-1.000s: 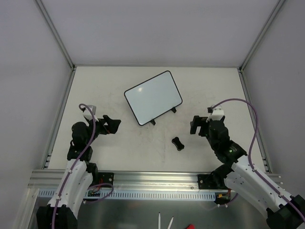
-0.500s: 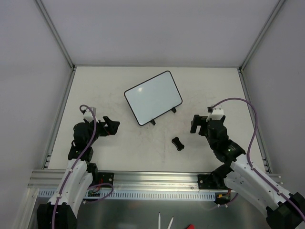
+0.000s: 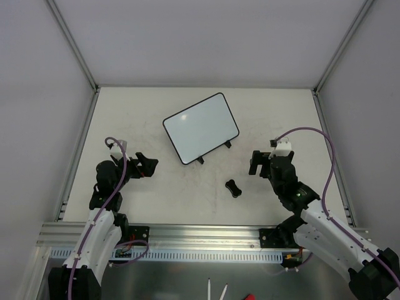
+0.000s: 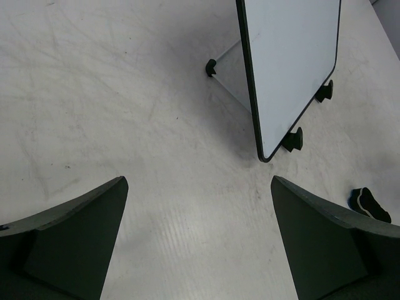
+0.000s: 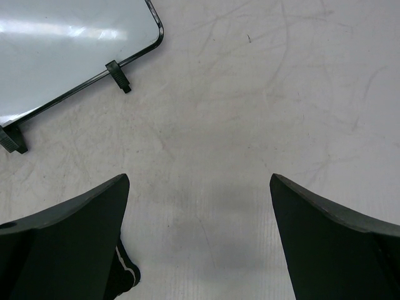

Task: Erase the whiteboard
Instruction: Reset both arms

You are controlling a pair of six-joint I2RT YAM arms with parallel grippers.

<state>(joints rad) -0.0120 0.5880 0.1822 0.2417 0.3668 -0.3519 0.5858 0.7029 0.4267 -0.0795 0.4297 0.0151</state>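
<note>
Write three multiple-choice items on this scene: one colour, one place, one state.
1. Rim colour of the flat white rectangular whiteboard? A red; B black; C blue.
2. Where is the small black bone-shaped eraser? A on the whiteboard; B on the pale table, apart from the whiteboard; C in a claw.
3. The left claw and right claw are: A both open, empty; B both shut; C left holding the eraser.
Key: 1B, dark edge line; 2B, bare tabletop around it; 3A, spread wide, nothing between.
</note>
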